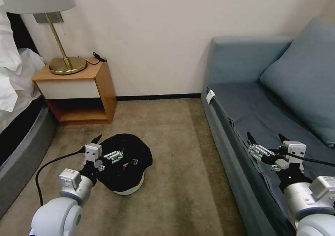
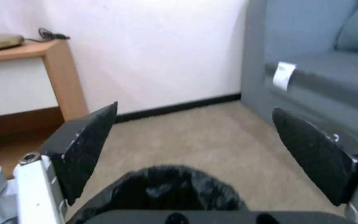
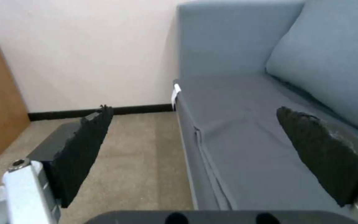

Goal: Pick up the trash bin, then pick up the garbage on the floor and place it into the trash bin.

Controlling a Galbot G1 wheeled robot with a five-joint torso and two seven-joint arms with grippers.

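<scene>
The trash bin (image 1: pixel 129 166) stands on the carpet, a white base under a crumpled glossy black liner bag. My left gripper (image 1: pixel 110 146) is open and sits over the bin's near-left rim. One finger pokes up beside the bag and the other reaches across its top. In the left wrist view the black bag (image 2: pixel 171 189) lies low between the spread fingers of the left gripper (image 2: pixel 193 140). A few small red and white specks show on the bag; I cannot tell what they are. The garbage is out of view. My right gripper (image 1: pixel 265 138) hangs open above the sofa seat, also seen open in the right wrist view (image 3: pixel 193 124).
A blue-grey sofa (image 1: pixel 244 100) with a cushion (image 1: pixel 307 79) fills the right side. A wooden nightstand (image 1: pixel 78 89) carrying a brass lamp (image 1: pixel 66 63) stands at the back left, with a bed (image 1: pixel 17 124) beside it. Bare carpet (image 1: pixel 174 142) runs between bin and sofa.
</scene>
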